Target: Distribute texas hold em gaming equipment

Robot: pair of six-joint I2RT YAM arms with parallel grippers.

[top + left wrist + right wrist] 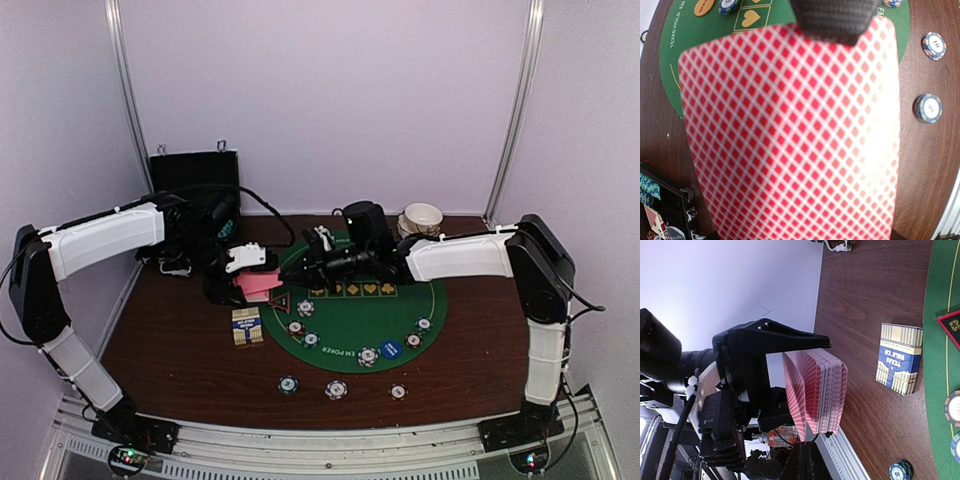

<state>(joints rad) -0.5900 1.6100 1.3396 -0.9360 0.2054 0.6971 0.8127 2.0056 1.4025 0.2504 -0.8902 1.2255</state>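
Observation:
My left gripper (246, 277) is shut on a deck of pink-backed playing cards (258, 284) and holds it above the table at the left edge of the green mat (370, 315). In the right wrist view the deck (827, 390) stands on edge in the black left gripper (757, 365). My right gripper (807, 457) is shut on the edge of the top card (794, 390), which is peeled away from the deck. That card (790, 135) fills the left wrist view. A black-and-red triangular marker (280, 301), a blue disc (391, 350) and several chips (368, 356) lie on the mat.
A blue and cream card box (247, 325) lies left of the mat. Three chips (336, 389) lie on the wood near the front edge. A black case (195, 175) stands at the back left, and stacked white bowls (422, 218) at the back right. An orange disc (704, 6) lies on the mat.

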